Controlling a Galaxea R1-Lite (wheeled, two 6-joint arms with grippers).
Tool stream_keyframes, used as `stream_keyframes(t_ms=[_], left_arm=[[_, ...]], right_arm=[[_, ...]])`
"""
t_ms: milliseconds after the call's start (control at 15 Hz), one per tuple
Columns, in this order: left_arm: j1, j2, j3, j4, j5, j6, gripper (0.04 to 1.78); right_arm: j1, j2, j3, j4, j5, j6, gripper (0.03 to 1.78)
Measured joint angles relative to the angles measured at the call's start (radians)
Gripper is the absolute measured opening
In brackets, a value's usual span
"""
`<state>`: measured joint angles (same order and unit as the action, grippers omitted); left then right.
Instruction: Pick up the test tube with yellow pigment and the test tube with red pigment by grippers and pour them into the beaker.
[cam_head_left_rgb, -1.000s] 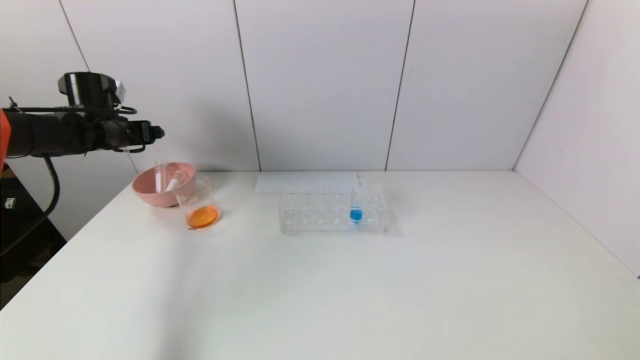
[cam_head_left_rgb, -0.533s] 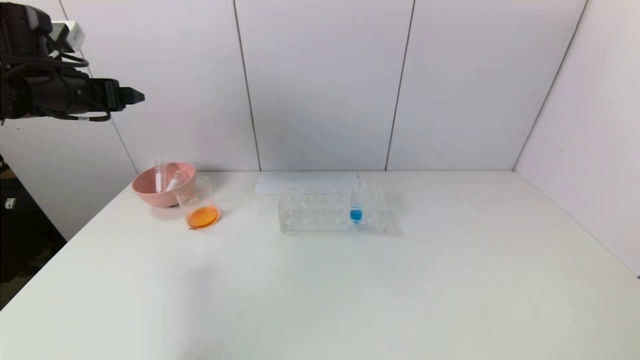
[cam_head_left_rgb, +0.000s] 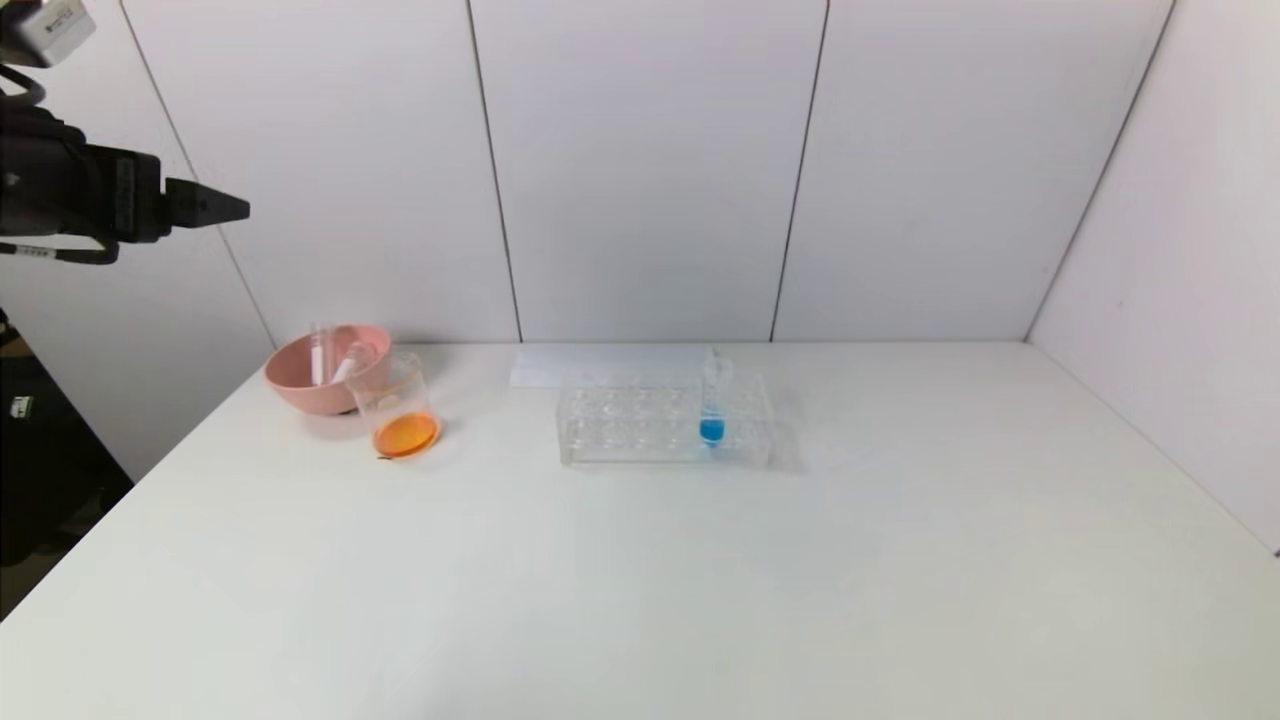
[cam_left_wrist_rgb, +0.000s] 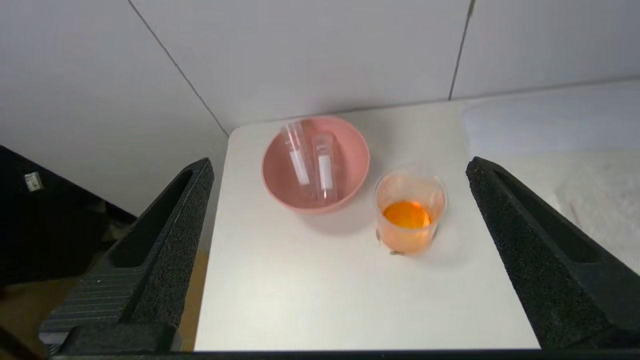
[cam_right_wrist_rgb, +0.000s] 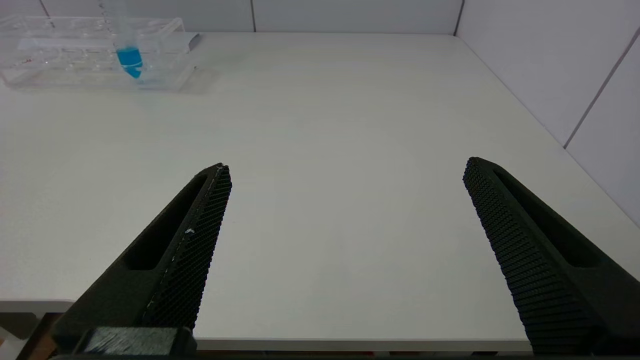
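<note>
- Left end effector (cam_head_left_rgb: 215, 205) hangs high above the table's far left corner, its dark fingers pointing toward the middle of the scene; in the left wrist view (cam_left_wrist_rgb: 335, 170) its jaws stand wide apart with nothing between them.
- Right end effector (cam_right_wrist_rgb: 345, 170) is out of the head view; its own wrist view shows it low over the near right part of the table (cam_head_left_rgb: 700, 600), jaws spread wide and empty.
- Two clear test tubes (cam_left_wrist_rgb: 310, 162) lie side by side in the pink bowl (cam_left_wrist_rgb: 350, 150), leaning against its wall, open ends up. Both look drained; which one held yellow pigment and which held red cannot be told.
- In the head view the same two tubes (cam_head_left_rgb: 330, 358) rise above the bowl's (cam_head_left_rgb: 300, 390) rim at the far left of the table.
- Beaker (cam_head_left_rgb: 400, 405) stands upright just beside the bowl, on its right and a little nearer the robot, with a shallow layer of orange liquid (cam_left_wrist_rgb: 406, 215) at the bottom.
- Clear tube rack (cam_head_left_rgb: 640, 430) sits near the middle of the table's far side, well apart from the beaker.
- One test tube with blue liquid (cam_head_left_rgb: 712, 415) stands upright in the rack, toward its right end; it also shows in the right wrist view (cam_right_wrist_rgb: 127, 55).
- White sheet (cam_head_left_rgb: 600, 365) lies flat behind the rack, against the wall.
</note>
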<state>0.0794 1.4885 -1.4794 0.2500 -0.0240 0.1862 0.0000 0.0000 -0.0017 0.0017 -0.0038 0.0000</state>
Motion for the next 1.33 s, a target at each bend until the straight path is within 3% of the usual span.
stream_keyframes(t_ms=[200,733,1333], left_arm=[[-0.012,-0.087,0.051,0.008,-0.016,0.111,1.76],[-0.037,-0.445,0.280,-0.054,-0.221,0.111,1.76],[-0.104,-1.001,0.412,-0.021,-0.240,0.253,1.76]], right_arm=[[0.000,0.000,0.000,0.000,0.000,0.000,1.70],[0.000,0.000,0.000,0.000,0.000,0.000,1.70],[0.000,0.000,0.000,0.000,0.000,0.000,1.70]])
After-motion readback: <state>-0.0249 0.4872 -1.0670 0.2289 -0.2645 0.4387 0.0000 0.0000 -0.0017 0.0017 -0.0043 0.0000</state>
